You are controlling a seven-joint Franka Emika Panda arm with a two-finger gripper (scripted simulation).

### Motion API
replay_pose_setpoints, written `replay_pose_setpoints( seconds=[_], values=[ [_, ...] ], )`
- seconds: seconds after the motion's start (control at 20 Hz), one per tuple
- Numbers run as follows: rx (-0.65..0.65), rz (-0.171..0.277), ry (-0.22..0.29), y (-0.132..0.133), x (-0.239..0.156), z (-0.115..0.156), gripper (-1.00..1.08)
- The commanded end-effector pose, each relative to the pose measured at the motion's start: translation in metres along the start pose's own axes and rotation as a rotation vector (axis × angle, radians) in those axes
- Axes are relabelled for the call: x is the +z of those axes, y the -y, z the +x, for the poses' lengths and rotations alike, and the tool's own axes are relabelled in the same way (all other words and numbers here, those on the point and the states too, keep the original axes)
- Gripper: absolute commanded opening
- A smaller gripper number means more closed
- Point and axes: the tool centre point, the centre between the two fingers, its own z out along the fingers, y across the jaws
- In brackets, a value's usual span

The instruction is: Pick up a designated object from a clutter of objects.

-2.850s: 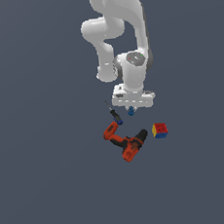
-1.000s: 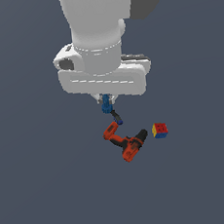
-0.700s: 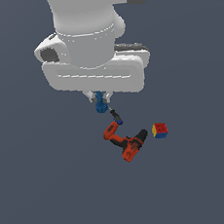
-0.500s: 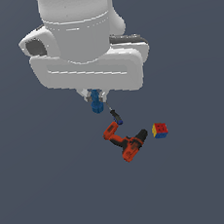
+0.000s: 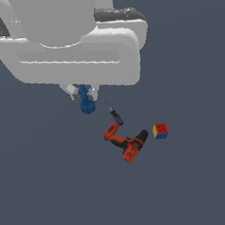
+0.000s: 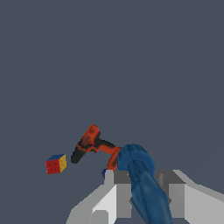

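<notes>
Between your pincer point(image 5: 85, 93) fingers, closed on it: small solid-blue knob-ended piece point(image 5: 86, 101), long axis 12–6 o'clock, knob down.

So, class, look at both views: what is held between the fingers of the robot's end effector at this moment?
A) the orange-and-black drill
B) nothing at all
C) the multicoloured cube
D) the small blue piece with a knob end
D: the blue piece sits clamped in the end effector, while the cube and the drill lie apart below on the floor.
</notes>
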Motion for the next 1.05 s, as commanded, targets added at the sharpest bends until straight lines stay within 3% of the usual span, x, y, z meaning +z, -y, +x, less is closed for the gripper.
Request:
replay_pose_setpoints(
  seconds=[0.0,1.0],
  values=[
    [0.000,0.000,0.000,-0.002,-0.008,0.006,-1.00],
    [0.000,0.000,0.000,-0.008,-0.033,0.027,-1.00]
  ],
)
